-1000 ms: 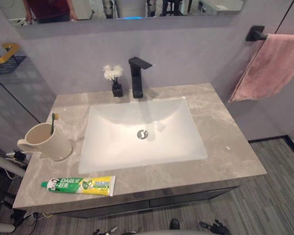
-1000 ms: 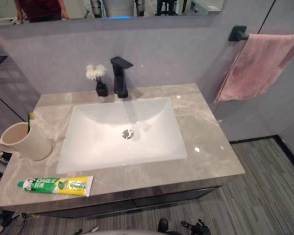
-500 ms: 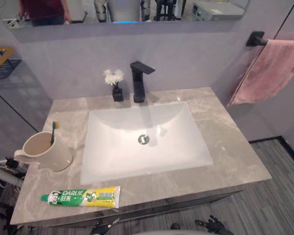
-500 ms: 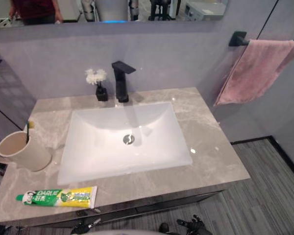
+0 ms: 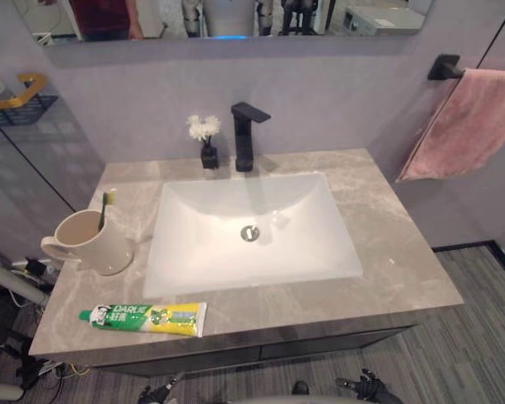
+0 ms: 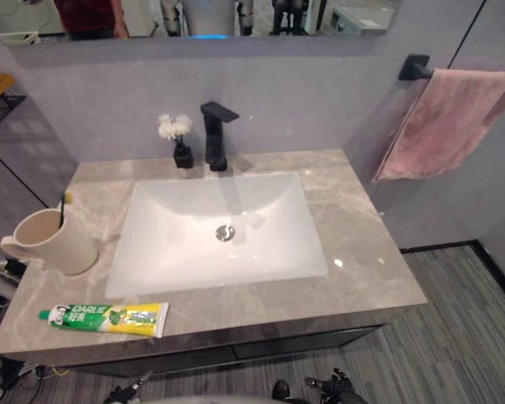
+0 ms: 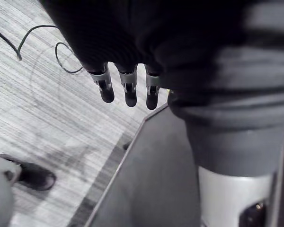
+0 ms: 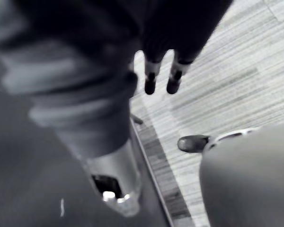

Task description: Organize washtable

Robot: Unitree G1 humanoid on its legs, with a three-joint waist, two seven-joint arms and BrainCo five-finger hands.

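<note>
In the left eye view, the grey marble bench (image 5: pixel 396 244) carries a white rectangular sink (image 5: pixel 311 252), with a black tap (image 5: pixel 246 135) at its back edge and a small dark vase of white flowers (image 5: pixel 205 140) just beside the tap. At the bench's left end, a cream mug (image 5: pixel 88 246) holds a toothbrush (image 5: pixel 108 207) upright. A green and yellow toothpaste tube (image 5: pixel 143 317) lies flat near the front left edge, apart from the mug. A pink towel (image 5: pixel 471 118) hangs from a black bar (image 5: pixel 444 66) on the right-hand wall. The left hand (image 5: pixel 162 390) and right hand (image 5: pixel 366 388) show low by the bench's front, below its top. The right eye view shows the same layout, the tube's cap end pointing left. In the left wrist view, the left hand's fingers (image 7: pixel 128 90) hang straight and relaxed over the striped floor (image 7: pixel 38 118), grasping nothing. In the right wrist view, the right hand's fingers (image 8: pixel 150 78) are likewise straight and empty above the floor.
</note>
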